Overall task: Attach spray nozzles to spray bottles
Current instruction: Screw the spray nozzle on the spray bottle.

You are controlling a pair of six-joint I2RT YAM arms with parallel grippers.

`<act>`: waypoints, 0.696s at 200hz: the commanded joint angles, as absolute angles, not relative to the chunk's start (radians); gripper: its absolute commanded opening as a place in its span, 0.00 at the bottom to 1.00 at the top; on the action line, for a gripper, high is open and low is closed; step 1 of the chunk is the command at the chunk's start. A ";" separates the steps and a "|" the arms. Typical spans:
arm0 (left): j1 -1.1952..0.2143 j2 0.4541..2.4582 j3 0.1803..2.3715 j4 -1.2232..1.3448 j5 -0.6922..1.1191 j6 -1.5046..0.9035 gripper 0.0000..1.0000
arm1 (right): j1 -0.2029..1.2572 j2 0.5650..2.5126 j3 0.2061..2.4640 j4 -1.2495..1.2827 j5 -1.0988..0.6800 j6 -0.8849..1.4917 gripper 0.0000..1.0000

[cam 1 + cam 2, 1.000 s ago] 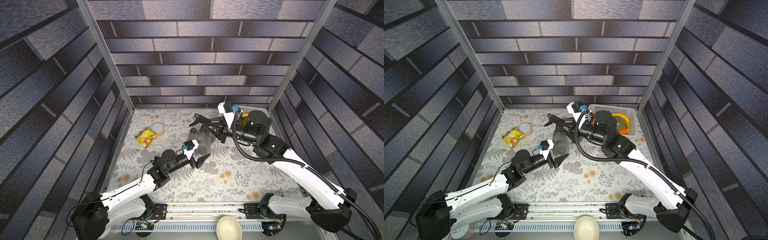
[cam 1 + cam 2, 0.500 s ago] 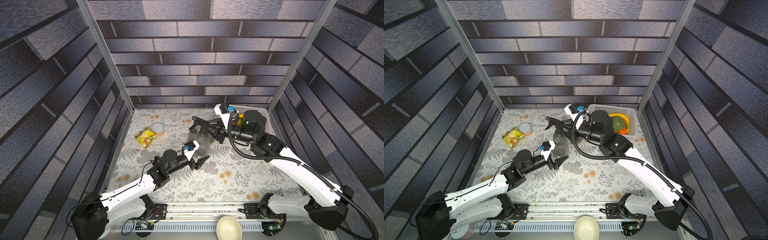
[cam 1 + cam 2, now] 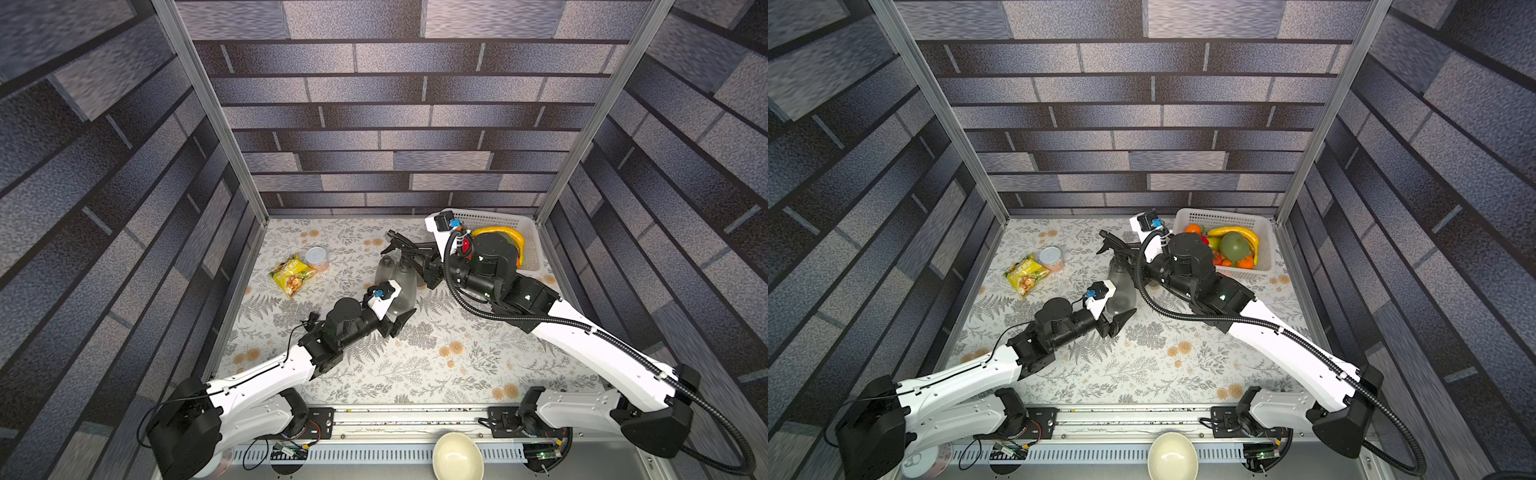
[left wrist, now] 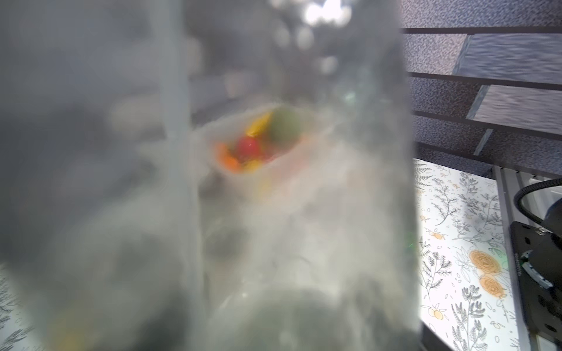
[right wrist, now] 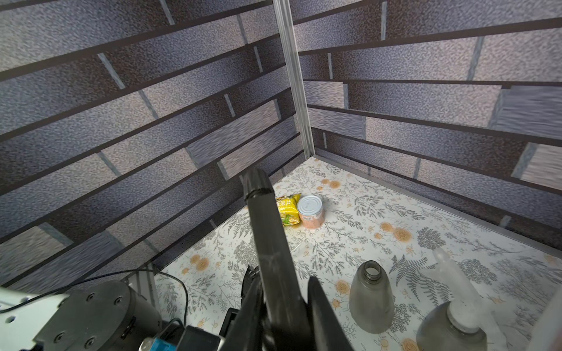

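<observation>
Beside the fruit basket [image 3: 1225,217], on its mid-table side, the grey bottle [image 3: 1121,286] stands upright with the left gripper [image 3: 1116,311] clamped wide about its body; the left wrist view is filled by its cloudy wall, and a pale straight streak inside may be a dip tube, though I cannot tell for sure; directly over its neck the right gripper [image 5: 284,304] is closed on the black nozzle [image 3: 1115,245], spout pointing away from the basket; whether the collar already sits on the threads is hidden by the arm. I judge the step in hand to be seating this nozzle on this bottle. Just past that pair from the basket stands an open bottle [image 5: 371,301], neck bare; near it a third bottle [image 5: 450,322] wears the white nozzle [image 5: 450,273], so one looks done, one is in progress and one is waiting; no further nozzle shows. The next move calls for the collar to come down square on the neck, then a twist from the right wrist while the left grip holds the bottle from turning; a tilted start risks cross-threading. Well apart from the basket, by the opposite wall, lie a can [image 3: 1052,259] and a yellow snack bag [image 3: 1025,276], touching.
</observation>
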State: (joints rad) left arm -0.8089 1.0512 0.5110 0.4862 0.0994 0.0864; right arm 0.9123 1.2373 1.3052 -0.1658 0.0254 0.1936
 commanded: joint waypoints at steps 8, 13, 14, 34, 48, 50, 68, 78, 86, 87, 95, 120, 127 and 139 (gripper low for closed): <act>-0.821 1.033 0.635 0.688 -0.001 0.153 0.74 | 1.011 1.338 1.333 -0.472 0.239 0.294 0.03; -0.824 1.036 0.637 0.691 -0.009 0.162 0.74 | 1.024 1.350 1.345 -0.478 0.271 0.316 0.03; -0.824 1.037 0.638 0.692 -0.011 0.163 0.74 | 1.026 1.353 1.347 -0.478 0.278 0.321 0.03; -0.835 1.050 0.650 0.712 -0.047 0.180 0.74 | 1.074 1.403 1.391 -0.497 0.405 0.397 0.02; -0.841 1.055 0.652 0.735 -0.064 0.189 0.74 | 1.108 1.421 1.401 -0.477 0.484 0.414 0.02; -0.842 1.057 0.652 0.737 -0.067 0.189 0.74 | 1.109 1.422 1.400 -0.471 0.492 0.419 0.02; -0.847 1.063 0.659 0.741 -0.086 0.201 0.74 | 1.138 1.441 1.419 -0.456 0.584 0.448 0.01; -0.855 1.067 0.666 0.733 -0.100 0.221 0.74 | 1.167 1.478 1.474 -0.493 0.664 0.429 0.02; -0.860 1.072 0.671 0.726 -0.106 0.233 0.74 | 1.172 1.504 1.508 -0.518 0.685 0.431 0.02; -0.860 1.072 0.671 0.725 -0.107 0.234 0.74 | 1.173 1.507 1.512 -0.521 0.685 0.434 0.02; -0.864 1.076 0.672 0.726 -0.117 0.237 0.74 | 1.177 1.522 1.525 -0.528 0.697 0.445 0.02; -0.870 1.093 0.682 0.737 -0.142 0.249 0.74 | 1.207 1.560 1.563 -0.536 0.808 0.455 0.02; -0.873 1.099 0.684 0.738 -0.146 0.255 0.73 | 1.215 1.567 1.574 -0.529 0.836 0.449 0.02; -0.880 1.114 0.690 0.748 -0.163 0.263 0.73 | 1.222 1.585 1.590 -0.518 0.867 0.441 0.03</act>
State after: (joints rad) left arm -0.8486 1.1221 0.5747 0.4934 -0.1638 0.1677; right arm 1.1683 1.5005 1.6043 -0.3367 0.8490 0.4313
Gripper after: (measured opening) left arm 0.812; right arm 0.234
